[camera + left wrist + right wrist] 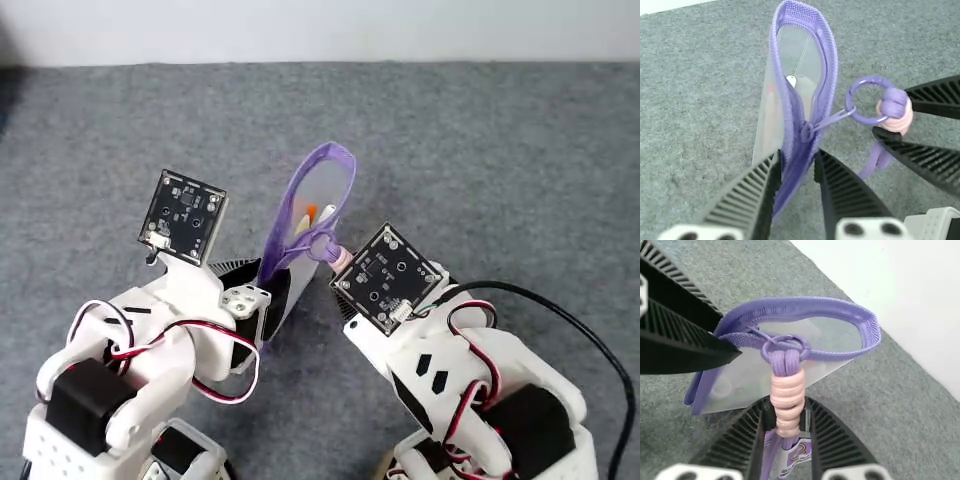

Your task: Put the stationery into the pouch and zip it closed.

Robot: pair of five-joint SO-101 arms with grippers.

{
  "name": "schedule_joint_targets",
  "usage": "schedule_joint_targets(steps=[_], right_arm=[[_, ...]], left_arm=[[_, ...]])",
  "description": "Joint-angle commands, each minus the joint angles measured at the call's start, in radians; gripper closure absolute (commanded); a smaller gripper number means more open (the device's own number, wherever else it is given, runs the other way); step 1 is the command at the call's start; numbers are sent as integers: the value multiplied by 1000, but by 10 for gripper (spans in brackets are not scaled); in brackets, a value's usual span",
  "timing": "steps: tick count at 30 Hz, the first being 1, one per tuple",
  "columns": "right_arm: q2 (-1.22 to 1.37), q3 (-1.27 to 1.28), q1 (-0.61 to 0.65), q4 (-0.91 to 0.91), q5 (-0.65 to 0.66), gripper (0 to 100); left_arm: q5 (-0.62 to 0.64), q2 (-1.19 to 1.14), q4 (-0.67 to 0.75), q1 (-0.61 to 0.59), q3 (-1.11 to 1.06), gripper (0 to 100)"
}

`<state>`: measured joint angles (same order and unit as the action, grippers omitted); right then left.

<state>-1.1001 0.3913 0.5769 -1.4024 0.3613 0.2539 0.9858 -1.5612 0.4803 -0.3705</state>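
1. Black ribbed fingers of the left pincer (795,172) are part open around the end of the pouch (771,115) nearest the arms. That end is between them, with a clear gap left.
2. The right pincer (786,412) is clamped down. What's gripped there is a pink coiled cord (787,390), with a purple strap (877,155) hanging out below it.
3. The cord is tied onto a purple ring (866,79), and the ring is hooked to the zip slider (806,132) by a thin pull tab. The slider is parked just past the left pincer's fingertips, so only a short bit of zip is done up. The rest of the mouth is gaping in a long loop.
4. The pouch itself is see-through with purple zip trim. It is held up on its edge between the two arms, mouth upward and far end pointing away from them. Whether it's actually resting on the bench (480,150) can't be made out.
5. Some stationery (313,213) can be spotted inside through the open mouth in the high view: something orange and something white.
6. The bench is covered in a grey felt-like material, and a white wall (300,30) runs along its far edge.
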Motion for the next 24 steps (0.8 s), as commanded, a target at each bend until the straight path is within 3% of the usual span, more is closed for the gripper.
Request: schedule_joint_targets(steps=[1, 11, 20, 24], right_arm=[[-10, -52, 13, -2, 14, 991], [-10, -54, 13, -58, 14, 991], [-10, -54, 13, -50, 14, 991], [-5, -54, 1, 13, 15, 991]], left_arm=[[5, -2, 23, -3, 5, 891], [-25, 6, 192, -11, -148, 891], [-25, 6, 207, -11, -153, 900], [-26, 8, 203, -11, -148, 991]])
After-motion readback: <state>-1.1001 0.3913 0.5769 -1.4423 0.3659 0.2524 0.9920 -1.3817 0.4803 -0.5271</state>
